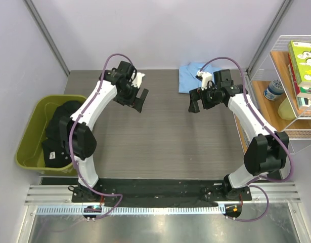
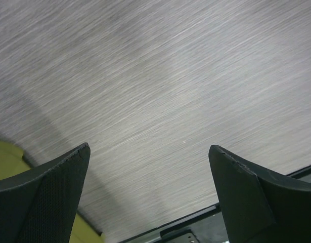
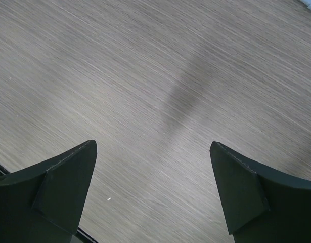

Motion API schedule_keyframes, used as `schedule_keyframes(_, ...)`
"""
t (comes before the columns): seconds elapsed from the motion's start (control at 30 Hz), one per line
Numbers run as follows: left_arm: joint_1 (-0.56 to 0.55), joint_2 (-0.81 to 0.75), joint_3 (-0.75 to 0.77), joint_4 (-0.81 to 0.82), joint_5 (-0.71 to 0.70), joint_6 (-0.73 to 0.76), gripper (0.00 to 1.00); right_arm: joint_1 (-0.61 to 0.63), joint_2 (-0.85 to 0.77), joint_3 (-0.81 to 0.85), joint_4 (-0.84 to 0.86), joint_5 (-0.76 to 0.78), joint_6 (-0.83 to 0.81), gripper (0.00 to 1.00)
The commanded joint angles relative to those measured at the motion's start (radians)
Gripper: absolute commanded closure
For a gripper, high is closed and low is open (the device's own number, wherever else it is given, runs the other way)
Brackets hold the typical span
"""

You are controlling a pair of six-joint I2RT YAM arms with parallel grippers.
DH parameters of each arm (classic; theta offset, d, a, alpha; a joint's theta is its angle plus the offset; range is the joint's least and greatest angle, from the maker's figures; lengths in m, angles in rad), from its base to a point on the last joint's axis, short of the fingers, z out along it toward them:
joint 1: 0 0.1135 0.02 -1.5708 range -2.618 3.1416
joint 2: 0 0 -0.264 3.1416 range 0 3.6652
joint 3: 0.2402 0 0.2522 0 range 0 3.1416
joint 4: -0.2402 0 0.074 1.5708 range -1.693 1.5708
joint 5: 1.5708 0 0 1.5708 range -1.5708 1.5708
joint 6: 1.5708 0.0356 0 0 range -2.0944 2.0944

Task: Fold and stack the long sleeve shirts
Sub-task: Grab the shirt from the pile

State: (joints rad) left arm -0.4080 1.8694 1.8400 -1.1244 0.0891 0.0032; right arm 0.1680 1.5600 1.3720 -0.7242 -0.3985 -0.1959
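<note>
Your left gripper (image 1: pixel 140 99) and right gripper (image 1: pixel 196 103) gape empty; blue shirt (image 1: pixel 189 81) just beyond the right one, black shirt (image 1: pixel 60 126) in a bin (image 1: pixel 30 132) left of the other.

Overhead view down onto the table (image 1: pixel 160 147); both wrist views close above it, past own fingers (image 2: pixel 44 202)

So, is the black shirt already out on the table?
No, the black shirt lies bunched inside the green bin, which stands beside the left edge of the table.
</note>
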Motion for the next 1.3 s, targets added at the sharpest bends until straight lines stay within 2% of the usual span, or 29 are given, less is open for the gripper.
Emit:
schedule_keyframes(0.0,0.044,-0.084,0.054,0.051,0.122,0.021,0.0,-0.002,-0.014,0.025,0.014,-0.023,-0.011,0.0)
schedule_keyframes(0.17,0.116,-0.157,0.116,-0.003,0.15,0.073,0.0,-0.002,0.043,0.084,0.012,-0.056,-0.004,0.0)
schedule_keyframes(0.23,0.187,-0.202,0.134,-0.029,0.205,0.096,0.0,-0.002,0.067,0.108,0.011,-0.071,-0.004,0.0)
schedule_keyframes(0.37,0.409,-0.266,0.154,-0.118,0.328,0.147,0.0,-0.002,0.104,0.144,0.005,-0.092,0.007,0.0)
schedule_keyframes(0.47,0.581,-0.317,0.151,-0.239,0.377,0.26,0.0,-0.002,0.123,0.15,0.003,-0.106,0.009,0.0)
schedule_keyframes(0.53,0.655,-0.383,0.102,-0.294,0.382,0.311,0.0,-0.001,0.129,0.15,0.005,-0.112,0.009,0.0)
schedule_keyframes(0.57,0.732,-0.409,0.067,-0.302,0.38,0.363,0.0,-0.001,0.143,0.15,0.005,-0.117,0.012,0.0)
schedule_keyframes(0.7,0.899,-0.492,-0.218,-0.279,0.342,0.487,0.0,0.004,0.181,0.153,0.014,-0.143,0.032,0.0)
schedule_keyframes(0.83,0.936,-0.504,-0.384,-0.18,0.253,0.557,0.0,0.016,0.215,0.18,0.006,-0.164,0.033,0.0)
schedule_keyframes(0.97,0.94,-0.524,-0.527,0.036,0.155,0.636,0.0,0.025,0.232,0.205,-0.021,-0.178,0.015,0.0)
schedule_keyframes(1.13,0.943,-0.477,-0.645,0.214,0.037,0.718,0.0,0.025,0.233,0.208,-0.058,-0.165,-0.019,0.0)
schedule_keyframes(1.27,0.945,-0.42,-0.699,0.322,0.032,0.748,0.0,0.027,0.233,0.202,-0.066,-0.157,-0.028,0.0)
